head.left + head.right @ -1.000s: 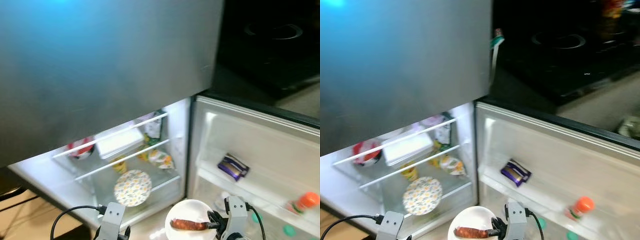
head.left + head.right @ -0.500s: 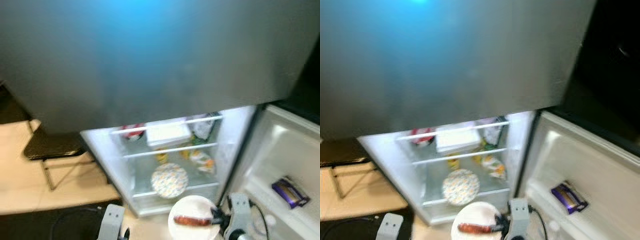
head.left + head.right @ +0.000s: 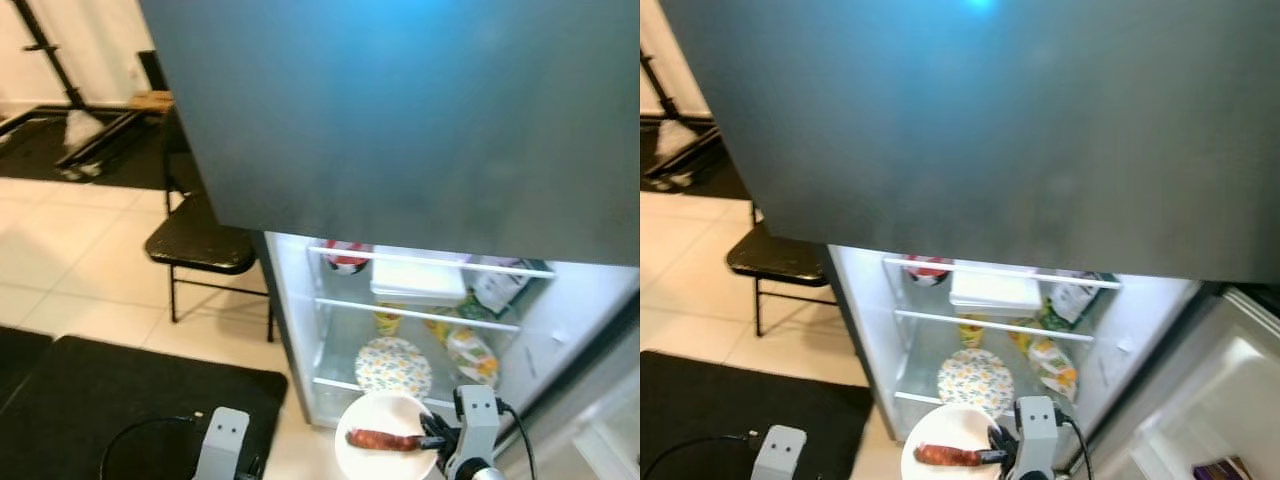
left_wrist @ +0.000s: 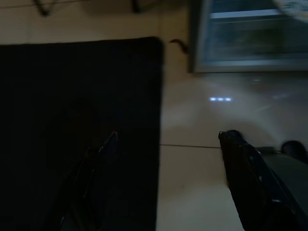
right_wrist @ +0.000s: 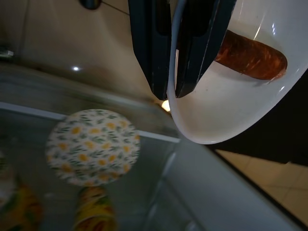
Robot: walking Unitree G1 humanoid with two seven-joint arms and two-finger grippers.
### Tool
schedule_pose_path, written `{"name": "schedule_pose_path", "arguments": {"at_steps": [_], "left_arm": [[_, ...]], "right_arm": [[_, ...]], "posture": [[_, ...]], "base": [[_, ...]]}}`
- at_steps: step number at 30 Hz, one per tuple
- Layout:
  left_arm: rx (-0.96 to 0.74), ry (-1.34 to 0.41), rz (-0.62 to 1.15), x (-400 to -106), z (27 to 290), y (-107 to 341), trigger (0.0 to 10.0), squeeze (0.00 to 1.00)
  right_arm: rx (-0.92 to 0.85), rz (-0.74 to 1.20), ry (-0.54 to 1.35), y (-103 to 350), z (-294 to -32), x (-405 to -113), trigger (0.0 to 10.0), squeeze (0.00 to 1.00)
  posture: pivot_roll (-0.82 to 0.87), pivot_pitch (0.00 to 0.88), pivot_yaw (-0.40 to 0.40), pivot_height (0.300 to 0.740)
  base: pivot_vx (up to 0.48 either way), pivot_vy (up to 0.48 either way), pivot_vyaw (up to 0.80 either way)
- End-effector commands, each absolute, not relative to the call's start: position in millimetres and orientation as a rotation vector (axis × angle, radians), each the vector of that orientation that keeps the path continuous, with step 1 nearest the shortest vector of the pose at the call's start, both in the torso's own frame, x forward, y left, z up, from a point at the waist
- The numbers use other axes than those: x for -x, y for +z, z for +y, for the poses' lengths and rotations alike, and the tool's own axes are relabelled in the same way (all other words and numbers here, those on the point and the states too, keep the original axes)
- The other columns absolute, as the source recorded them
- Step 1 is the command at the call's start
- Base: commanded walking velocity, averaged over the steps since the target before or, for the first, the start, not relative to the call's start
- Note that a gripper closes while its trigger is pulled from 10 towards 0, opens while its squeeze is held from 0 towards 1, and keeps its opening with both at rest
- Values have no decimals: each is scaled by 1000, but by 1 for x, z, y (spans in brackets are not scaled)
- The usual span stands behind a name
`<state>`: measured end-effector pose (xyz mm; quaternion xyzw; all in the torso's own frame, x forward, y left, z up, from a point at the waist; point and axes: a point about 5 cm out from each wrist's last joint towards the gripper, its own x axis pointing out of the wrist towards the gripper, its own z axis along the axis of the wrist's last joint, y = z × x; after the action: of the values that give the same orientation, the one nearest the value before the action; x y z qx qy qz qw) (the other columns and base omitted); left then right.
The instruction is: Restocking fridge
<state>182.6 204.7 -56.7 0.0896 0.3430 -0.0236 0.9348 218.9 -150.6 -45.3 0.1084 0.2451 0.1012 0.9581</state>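
Observation:
My right gripper is shut on the rim of a white plate that carries a brown sausage. The plate hangs low, just in front of the open fridge. In the right wrist view the fingers pinch the plate's edge, with the sausage lying in it. The lit shelves hold a floral plate, a white container, a yellow cup and snack packets. My left gripper hangs open over the floor, holding nothing.
The grey upper fridge door looms overhead. A black folding chair stands left of the fridge, and a black mat covers the tiled floor at lower left. The open lower door on the right holds a purple packet.
The camera has swung left, so the fridge sits further right and the chair and mat have come into view. The right gripper keeps its hold on the plate.

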Motion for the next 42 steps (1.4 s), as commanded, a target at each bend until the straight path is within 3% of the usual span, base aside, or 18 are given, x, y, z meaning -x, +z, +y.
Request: {"name": "schedule_pose_path", "arguments": {"at_steps": [1, 11, 20, 32, 42], "left_arm": [[-167, -23, 728, -178, 209, -60, 10000, 0], [-143, 2, 707, -190, 210, -54, 10000, 0], [-136, -4, 706, -191, 208, -54, 10000, 0], [-138, -7, 711, -191, 208, -54, 10000, 0], [-138, -7, 714, -189, 208, -54, 10000, 0]], "right_arm": [[-222, 510, 182, -47, -153, -217, 10000, 0], [-262, 500, 66, -43, -171, -227, 10000, 0], [-263, 504, 54, -44, -172, -226, 10000, 0], [-268, 505, 54, -44, -170, -227, 10000, 0], [-261, 492, 80, -42, -167, -229, 10000, 0]], "posture": [[-74, 101, 45, 717], [-75, 101, 47, 717], [-76, 102, 49, 717], [-75, 101, 50, 717], [-76, 102, 49, 717]], "base": [[0, 0, 463], [0, 0, -54], [0, 0, -244], [0, 0, -800], [0, 0, 0]]}}
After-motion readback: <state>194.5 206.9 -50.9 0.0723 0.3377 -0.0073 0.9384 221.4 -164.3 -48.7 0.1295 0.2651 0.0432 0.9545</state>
